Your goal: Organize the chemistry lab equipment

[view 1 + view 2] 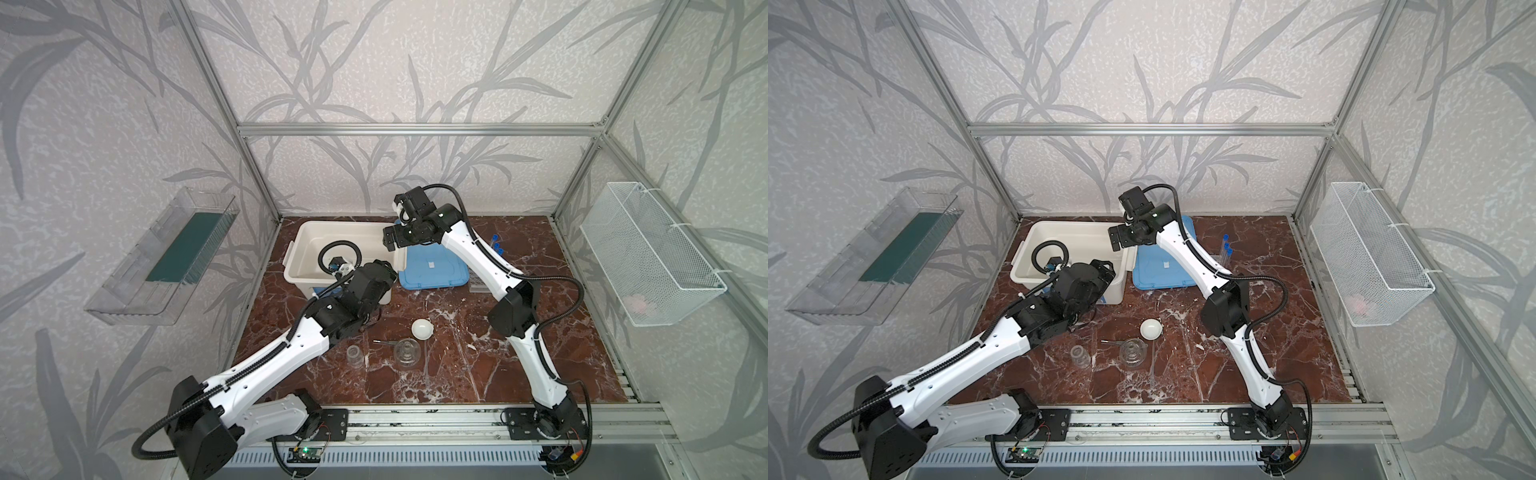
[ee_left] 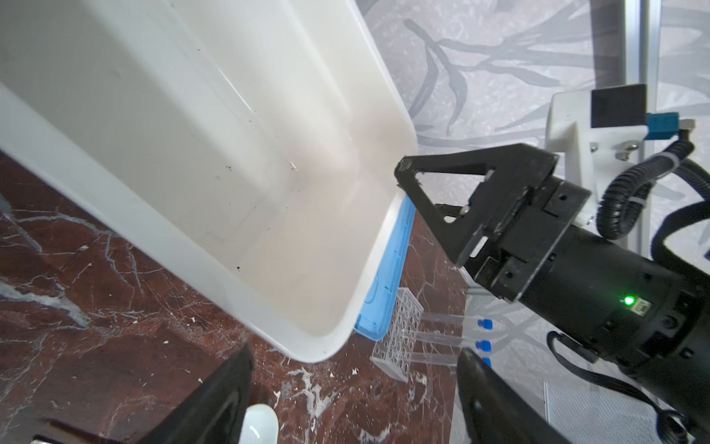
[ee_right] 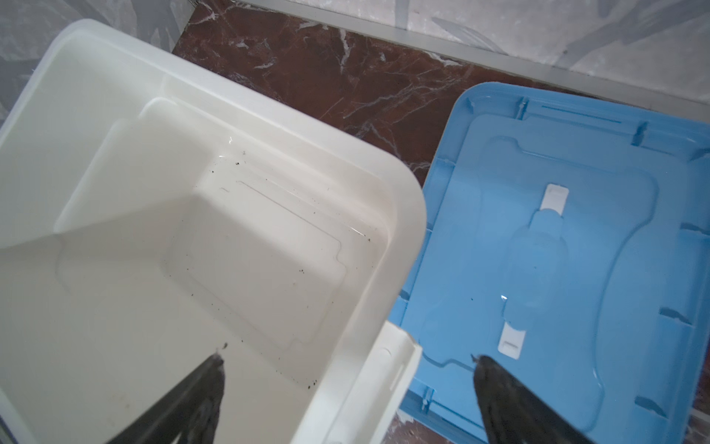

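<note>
Both grippers stand open and hold nothing. The right gripper (image 3: 349, 361) hangs astride the tub (image 1: 345, 224) rim, beside the blue lid (image 1: 432, 270). The left gripper (image 2: 355, 353) is near a tub corner. A low move can push the tub toward the rack (image 1: 478, 284) with the tubes (image 1: 496, 245).

The dish (image 1: 422, 329), tweezers (image 1: 384, 342) and two glass jars (image 1: 354, 356) lie on the hard marble table (image 1: 568, 359), where glass may slide or crack. On the patterned walls hang a wire basket (image 1: 648, 257) and a clear shelf (image 1: 166, 257).
</note>
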Tool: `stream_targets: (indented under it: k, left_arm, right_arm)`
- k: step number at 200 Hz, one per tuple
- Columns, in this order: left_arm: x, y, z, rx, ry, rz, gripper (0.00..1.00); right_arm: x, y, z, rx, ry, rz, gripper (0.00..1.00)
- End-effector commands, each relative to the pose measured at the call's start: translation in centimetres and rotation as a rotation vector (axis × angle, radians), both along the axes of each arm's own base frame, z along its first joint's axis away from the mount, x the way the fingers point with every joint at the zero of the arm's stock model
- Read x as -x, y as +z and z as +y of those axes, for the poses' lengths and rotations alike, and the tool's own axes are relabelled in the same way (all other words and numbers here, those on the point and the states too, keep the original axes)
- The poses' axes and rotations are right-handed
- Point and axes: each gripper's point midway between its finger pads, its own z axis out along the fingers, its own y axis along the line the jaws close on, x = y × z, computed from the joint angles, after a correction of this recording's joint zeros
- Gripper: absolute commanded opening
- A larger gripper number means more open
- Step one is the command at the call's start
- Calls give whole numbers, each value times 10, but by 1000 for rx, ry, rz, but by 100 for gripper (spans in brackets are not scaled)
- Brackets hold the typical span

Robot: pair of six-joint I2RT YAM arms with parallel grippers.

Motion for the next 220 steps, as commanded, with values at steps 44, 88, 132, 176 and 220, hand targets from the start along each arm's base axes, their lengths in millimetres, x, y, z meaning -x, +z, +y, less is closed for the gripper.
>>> stream_targets:
  k: [44, 88, 132, 176, 220]
  left_arm:
    - [60, 15, -2, -251, -425, 26, 99]
    - [105, -14, 39, -427, -485, 239, 99]
    - [142, -61, 69, -567, -530, 518, 99]
    - [150, -105, 79, -620, -506, 629, 99]
    - [147, -143, 79, -675, -493, 711, 89]
  right_arm:
    - [93, 86, -57, -100, 105, -91, 99]
    - [165, 73, -98, -176, 137, -97, 99]
    - [223, 31, -106, -179, 237, 4, 99]
    - [259, 1, -92, -142, 350, 38, 99]
    - [274, -17, -80, -176, 379, 71, 99]
